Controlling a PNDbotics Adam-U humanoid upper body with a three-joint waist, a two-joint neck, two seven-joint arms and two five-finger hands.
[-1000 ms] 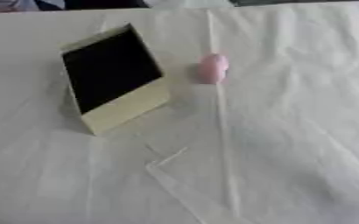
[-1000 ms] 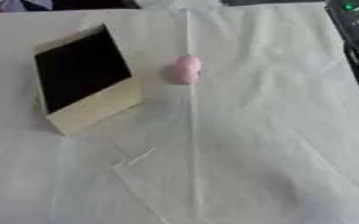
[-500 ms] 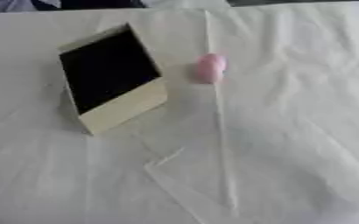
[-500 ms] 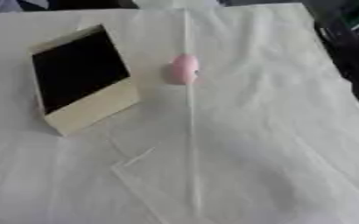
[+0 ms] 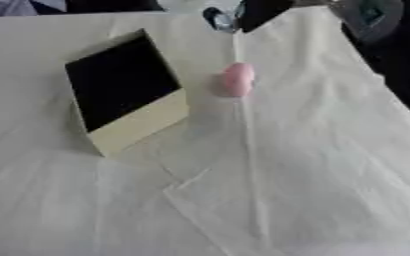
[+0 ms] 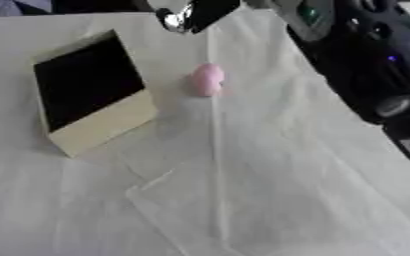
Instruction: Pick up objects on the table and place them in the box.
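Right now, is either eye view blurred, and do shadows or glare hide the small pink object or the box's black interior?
Left eye view: soft all over, the small pink object smeared with a faint shadow at its left; no glare on the white cloth. Right eye view: the right arm is blurred at the top right, hand unreadable; the open cream cardboard box shows an even black interior.

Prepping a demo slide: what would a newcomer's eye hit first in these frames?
Probably the cream box with its black inside, standing upright at left on the white cloth. Next, the small pink object just right of it, apart from the box, on a crease. Then the robot's black right arm coming in from the upper right, its hand above the pink object.
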